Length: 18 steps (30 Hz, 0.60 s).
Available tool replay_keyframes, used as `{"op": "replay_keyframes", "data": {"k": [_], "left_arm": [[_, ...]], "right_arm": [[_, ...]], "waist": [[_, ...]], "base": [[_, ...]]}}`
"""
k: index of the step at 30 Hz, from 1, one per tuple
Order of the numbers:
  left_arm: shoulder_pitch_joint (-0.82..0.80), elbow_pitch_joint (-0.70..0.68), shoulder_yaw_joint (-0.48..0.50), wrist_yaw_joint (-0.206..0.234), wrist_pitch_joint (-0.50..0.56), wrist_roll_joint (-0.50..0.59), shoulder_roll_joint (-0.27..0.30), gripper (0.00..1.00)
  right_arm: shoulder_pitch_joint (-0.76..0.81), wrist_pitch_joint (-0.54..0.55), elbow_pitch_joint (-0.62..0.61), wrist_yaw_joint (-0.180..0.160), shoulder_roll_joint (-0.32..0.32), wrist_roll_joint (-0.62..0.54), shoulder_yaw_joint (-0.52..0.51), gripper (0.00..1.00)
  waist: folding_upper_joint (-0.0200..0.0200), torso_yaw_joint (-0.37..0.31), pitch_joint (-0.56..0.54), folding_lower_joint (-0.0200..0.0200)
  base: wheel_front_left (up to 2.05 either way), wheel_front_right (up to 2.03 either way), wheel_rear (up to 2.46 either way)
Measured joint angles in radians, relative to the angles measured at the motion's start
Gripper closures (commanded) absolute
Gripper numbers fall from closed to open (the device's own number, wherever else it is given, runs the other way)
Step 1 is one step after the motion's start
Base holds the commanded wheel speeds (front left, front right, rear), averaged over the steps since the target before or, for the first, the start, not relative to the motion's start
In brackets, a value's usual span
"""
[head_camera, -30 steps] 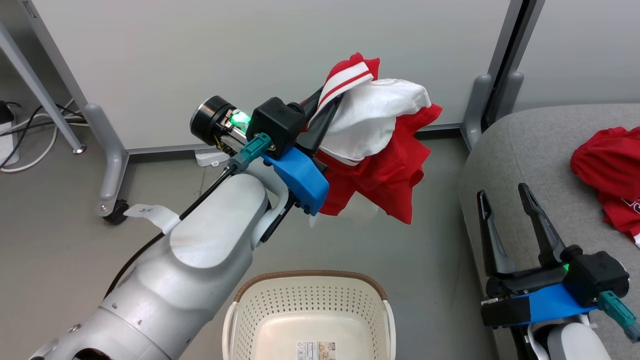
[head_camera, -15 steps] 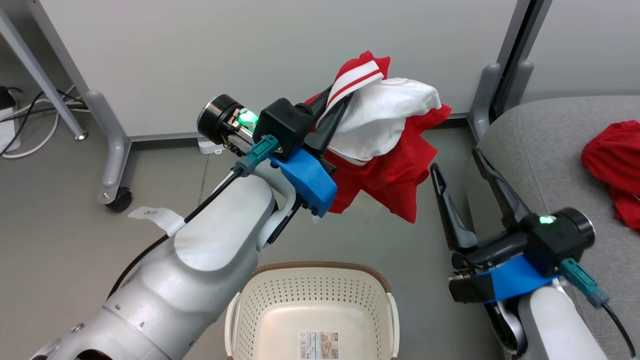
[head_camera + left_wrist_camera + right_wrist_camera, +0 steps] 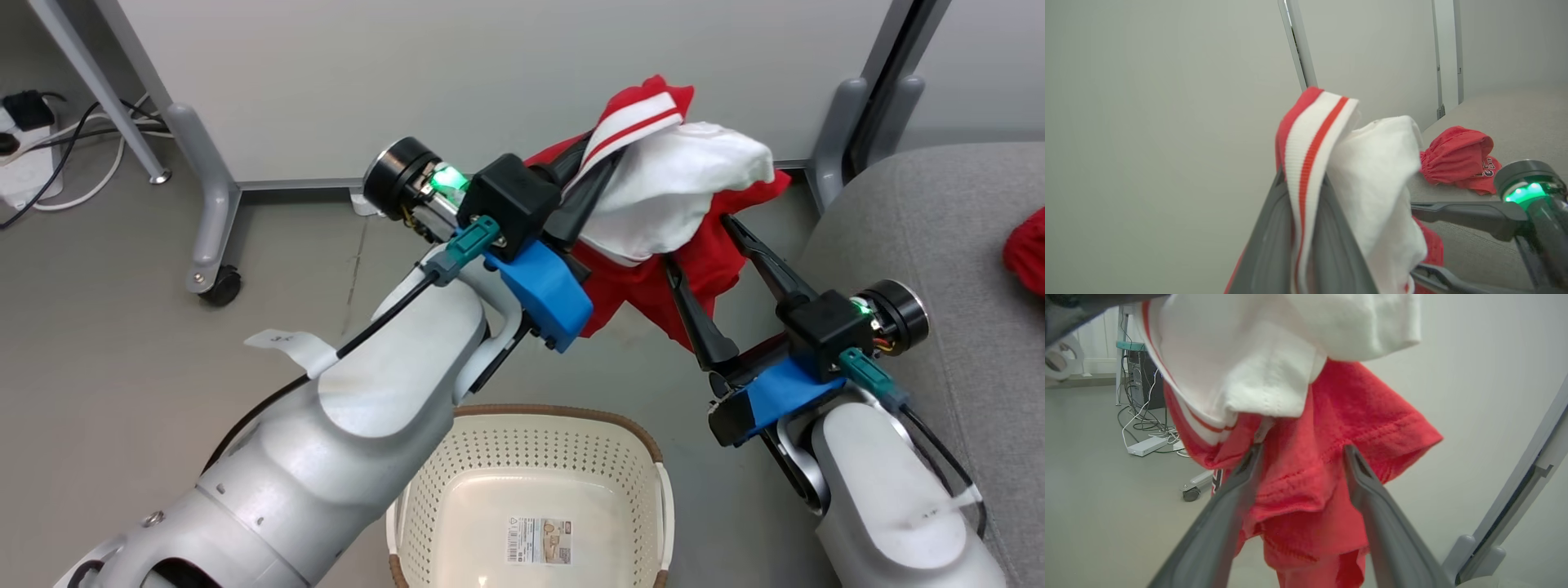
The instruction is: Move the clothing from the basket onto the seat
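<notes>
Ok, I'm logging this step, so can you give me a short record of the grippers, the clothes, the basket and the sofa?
left gripper: shut on the striped garment, held up in the air
right gripper: open, fingers either side of that garment's hanging red part
plain red garment: lying on the sofa
basket: on the floor below the arms, label inside
sofa: at the robot's right

Soft cloth garment [image 3: 633, 286], perf. plastic basket [image 3: 522, 461], matt fingers [image 3: 1222, 526]
</notes>
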Motion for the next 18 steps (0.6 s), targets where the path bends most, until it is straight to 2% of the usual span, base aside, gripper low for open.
{"op": "replay_keyframes", "data": {"k": [5, 14, 15, 16, 18], "left_arm": [[-0.015, -0.011, -0.009, -0.002, -0.002, 0.004, -0.017, 1.00], [-0.028, -0.019, -0.016, -0.003, -0.006, 0.004, -0.033, 1.00], [-0.028, -0.019, -0.016, -0.003, -0.006, 0.004, -0.034, 1.00], [-0.028, -0.019, -0.016, -0.003, -0.006, 0.004, -0.035, 1.00], [-0.029, -0.019, -0.016, -0.003, -0.006, 0.003, -0.037, 1.00]], "right_arm": [[-0.058, 0.000, 0.092, 0.000, -0.002, -0.013, 0.008, 0.00], [-0.135, 0.000, 0.203, 0.000, 0.032, -0.036, 0.026, 0.00], [-0.139, 0.000, 0.211, 0.000, 0.035, -0.036, 0.024, 0.91], [-0.142, 0.000, 0.214, 0.000, 0.037, -0.036, 0.021, 1.00], [-0.145, 0.000, 0.218, 0.000, 0.041, -0.036, 0.017, 1.00]], "waist": [[0.0000, 0.018, 0.012, 0.0000], [0.0000, 0.034, 0.025, 0.0000], [0.0000, 0.035, 0.025, 0.0000], [0.0000, 0.035, 0.026, 0.0000], [0.0000, 0.036, 0.025, -0.0001]], "base": [[0.00, 0.00, 0.00], [0.00, 0.00, 0.00], [0.00, 0.00, 0.00], [0.00, 0.00, 0.00], [0.00, 0.00, 0.00]]}}
